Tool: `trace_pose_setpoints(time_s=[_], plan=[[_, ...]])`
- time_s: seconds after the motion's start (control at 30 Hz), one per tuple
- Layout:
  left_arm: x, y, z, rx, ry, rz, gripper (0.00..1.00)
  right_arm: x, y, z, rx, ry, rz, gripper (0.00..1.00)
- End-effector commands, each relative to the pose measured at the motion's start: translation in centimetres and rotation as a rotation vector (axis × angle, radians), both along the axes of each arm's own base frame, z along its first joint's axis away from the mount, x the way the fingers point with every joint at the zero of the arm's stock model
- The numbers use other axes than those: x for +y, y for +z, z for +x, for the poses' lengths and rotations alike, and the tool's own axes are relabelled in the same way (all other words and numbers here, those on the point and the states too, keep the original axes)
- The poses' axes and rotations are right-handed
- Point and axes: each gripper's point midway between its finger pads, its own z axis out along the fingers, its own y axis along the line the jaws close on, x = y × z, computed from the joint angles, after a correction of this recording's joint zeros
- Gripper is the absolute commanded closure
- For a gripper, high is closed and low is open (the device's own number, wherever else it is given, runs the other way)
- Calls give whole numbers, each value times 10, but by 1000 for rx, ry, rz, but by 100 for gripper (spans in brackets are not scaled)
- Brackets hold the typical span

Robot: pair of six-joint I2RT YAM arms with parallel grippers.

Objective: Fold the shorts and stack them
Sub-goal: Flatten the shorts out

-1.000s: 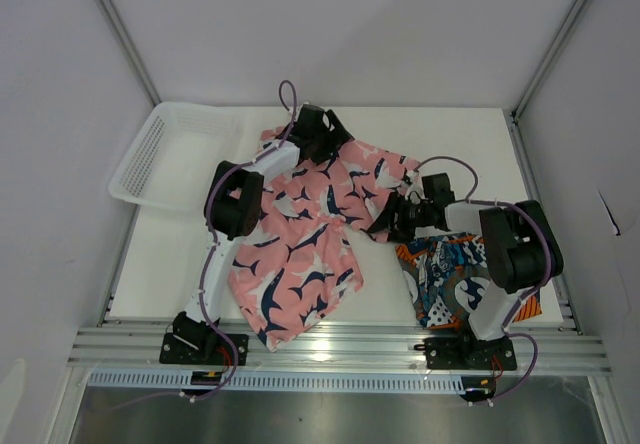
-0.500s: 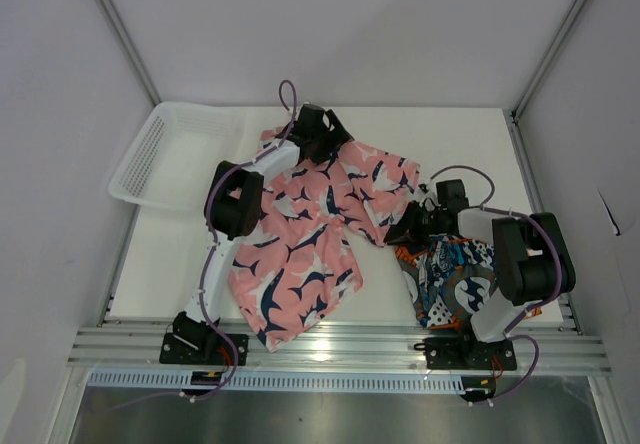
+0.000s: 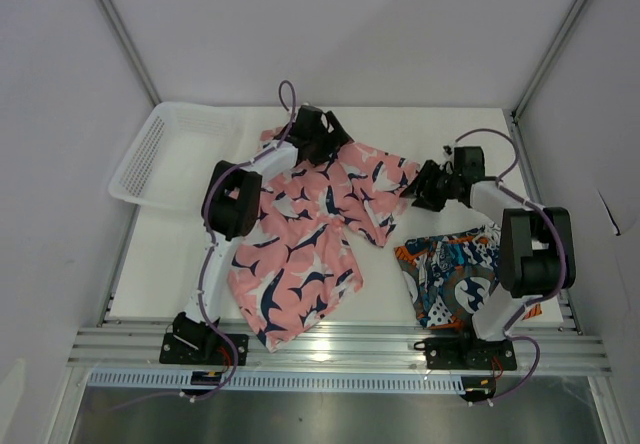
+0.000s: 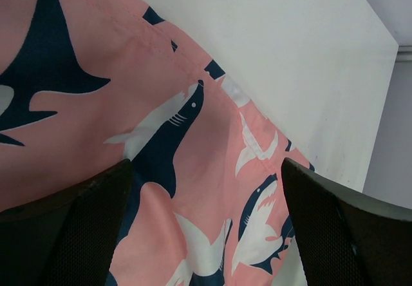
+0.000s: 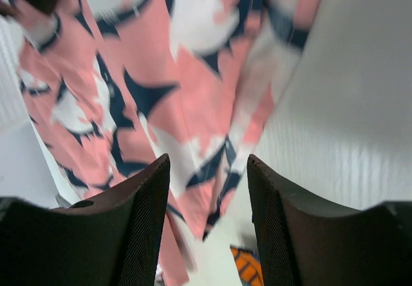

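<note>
Fabric of the pink shorts (image 3: 300, 249) lies rumpled; left gripper (image 3: 330, 136) and right gripper (image 3: 420, 186) gape empty, so each should pinch one corner squarely.

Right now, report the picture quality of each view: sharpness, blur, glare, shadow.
Top external: sharp and evenly lit, with soft shadows only and a mild bright patch on the metal rail. Left wrist: the print on the pink shorts is crisp; the left pincer's dark fingers are soft-edged. Right wrist: the shorts smear with motion blur, while the right pincer's fingers look sharper.
</note>
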Motion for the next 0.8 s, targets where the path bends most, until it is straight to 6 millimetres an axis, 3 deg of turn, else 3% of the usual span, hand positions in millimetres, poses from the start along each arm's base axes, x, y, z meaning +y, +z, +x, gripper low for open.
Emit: trace_pose_setpoints(time_s=[0.0, 0.03, 0.07, 0.2, 0.4, 0.6, 0.77], plan=[[8, 25, -8, -36, -28, 21, 1, -18, 12, 45, -87, -63, -2, 46], [8, 28, -9, -44, -36, 21, 1, -19, 7, 51, -78, -66, 5, 47], [8, 28, -10, -46, -41, 19, 1, -32, 15, 68, -123, -90, 12, 47], [6, 33, -11, -54, -58, 12, 1, -43, 17, 99, -174, -119, -6, 47], [7, 48, -12, -98, -67, -3, 1, -45, 18, 136, -227, -111, 33, 49], [10, 51, -14, -114, -68, -3, 1, -40, 14, 155, -269, -85, 74, 52], [10, 51, -13, -114, -69, -4, 1, -35, -3, 157, -249, -70, 96, 53]])
